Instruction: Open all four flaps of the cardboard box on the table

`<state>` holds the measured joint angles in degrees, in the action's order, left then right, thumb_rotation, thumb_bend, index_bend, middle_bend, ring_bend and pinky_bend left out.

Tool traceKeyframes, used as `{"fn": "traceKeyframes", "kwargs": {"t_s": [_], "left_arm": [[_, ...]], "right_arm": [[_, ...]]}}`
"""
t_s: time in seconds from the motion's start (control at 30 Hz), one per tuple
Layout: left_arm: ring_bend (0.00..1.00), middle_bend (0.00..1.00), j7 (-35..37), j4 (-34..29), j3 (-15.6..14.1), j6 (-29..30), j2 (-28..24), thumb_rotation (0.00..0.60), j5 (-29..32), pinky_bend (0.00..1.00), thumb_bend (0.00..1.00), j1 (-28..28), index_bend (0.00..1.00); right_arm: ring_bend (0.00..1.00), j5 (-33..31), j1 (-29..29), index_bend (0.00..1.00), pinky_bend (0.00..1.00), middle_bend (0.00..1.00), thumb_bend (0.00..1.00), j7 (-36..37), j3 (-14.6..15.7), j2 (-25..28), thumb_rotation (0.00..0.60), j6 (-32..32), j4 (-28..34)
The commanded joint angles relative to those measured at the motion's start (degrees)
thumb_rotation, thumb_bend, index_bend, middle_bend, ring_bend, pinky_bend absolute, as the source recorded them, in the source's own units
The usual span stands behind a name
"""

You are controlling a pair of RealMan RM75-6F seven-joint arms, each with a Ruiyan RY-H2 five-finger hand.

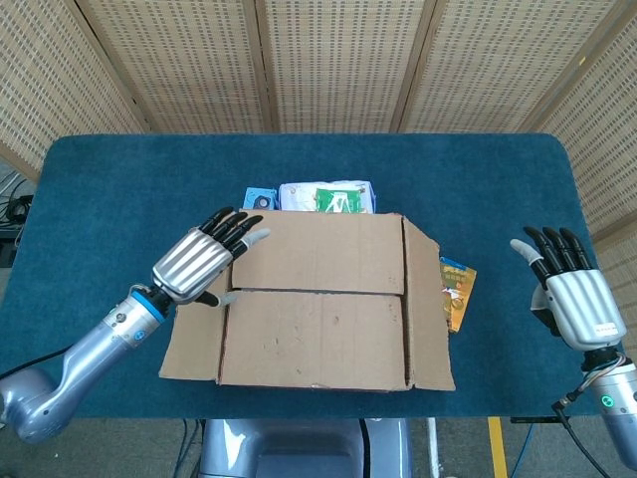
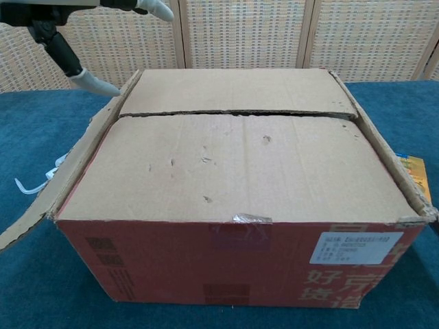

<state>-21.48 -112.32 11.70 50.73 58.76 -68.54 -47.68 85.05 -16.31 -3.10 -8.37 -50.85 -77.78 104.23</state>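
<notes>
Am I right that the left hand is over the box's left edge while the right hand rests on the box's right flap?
Not quite. The left hand is over the box's left edge, but the right hand is off to the side over the table, well clear of the right flap, as the head view shows.

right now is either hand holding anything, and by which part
Nothing is held. The left hand hovers with fingers spread over the cardboard box at its left flap; the right hand is open, away from it.
</notes>
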Motion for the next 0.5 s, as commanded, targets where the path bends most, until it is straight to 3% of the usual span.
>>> {"fn": "traceKeyframes", "kwargs": {"t_s": [0.03, 0.5], "left_arm": [[0.0, 0.0, -1.6, 0.8, 0.0, 0.9, 2.8, 0.518, 1.9, 0.0, 0.16, -1.0, 0.0], [0.0, 0.0, -9.5, 4.7, -0.6, 4.5, 12.5, 0.516, 8.7, 0.0, 0.16, -3.9, 0.0]], "right_arm": [[0.0, 0.0, 0.1, 0.14, 0.0, 0.07, 0.98, 0.2, 0.0, 0.0, 0.6, 0.0, -0.1], [0.0, -0.3, 0.8, 0.14, 0.0, 0.07, 0.98, 2.1, 0.2, 0.0, 0.6, -0.5, -1.7]]}}
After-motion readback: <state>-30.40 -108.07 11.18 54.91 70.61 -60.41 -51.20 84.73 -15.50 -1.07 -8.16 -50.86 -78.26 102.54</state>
